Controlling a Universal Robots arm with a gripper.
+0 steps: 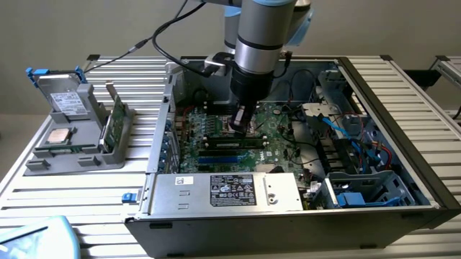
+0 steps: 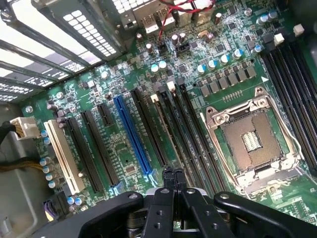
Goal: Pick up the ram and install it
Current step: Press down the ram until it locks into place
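My gripper point(image 1: 243, 129) is down inside the open computer case, just above the motherboard point(image 1: 277, 121). Its two fingers point(image 2: 168, 179) are pressed together with nothing between them. Directly below the fingertips, a long thin ram stick point(image 1: 232, 143) with dark chips and a label lies seated along a black memory slot; its narrow top edge point(image 2: 166, 130) runs away from my fingers. A second green ram stick point(image 1: 115, 123) stands on edge in the grey holder point(image 1: 72, 156) outside the case, at the exterior view's left.
The empty processor socket point(image 2: 250, 141) lies beside the memory slots. A blue slot point(image 2: 132, 139) and a white slot point(image 2: 62, 156) lie on the other side. The power supply point(image 1: 226, 191) borders the near wall. A silver drive point(image 1: 66, 100) and processor chip point(image 1: 58, 136) rest in the holder.
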